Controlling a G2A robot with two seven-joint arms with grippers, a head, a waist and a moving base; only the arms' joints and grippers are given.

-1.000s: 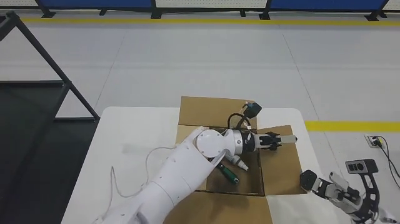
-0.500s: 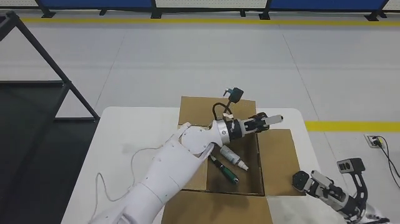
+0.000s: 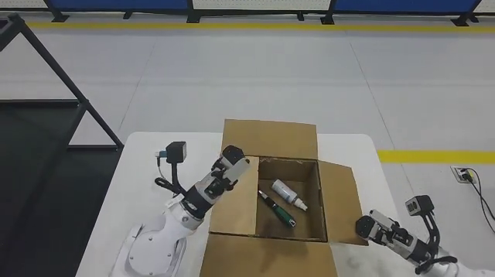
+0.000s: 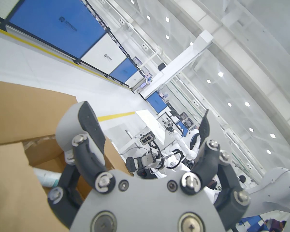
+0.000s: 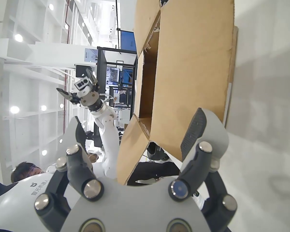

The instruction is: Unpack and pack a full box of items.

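From above, the cardboard box (image 3: 271,135) sits on the counter (image 3: 162,169) nearer its right edge. Its flaps are splayed, likely for access. A white tube (image 3: 291,193) and a green pen (image 3: 277,209) lie inside.

Left wrist view: the left hand (image 4: 147,119), fingers apart and empty, hovers beside the box's left flap, pointing upward rather than into the box.

Right wrist view: the right hand (image 5: 137,126) is also spread and empty, low by the right flap.

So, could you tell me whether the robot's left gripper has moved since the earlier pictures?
Yes. The left gripper has pulled back from over the right side of the brown cardboard box to its left flap.
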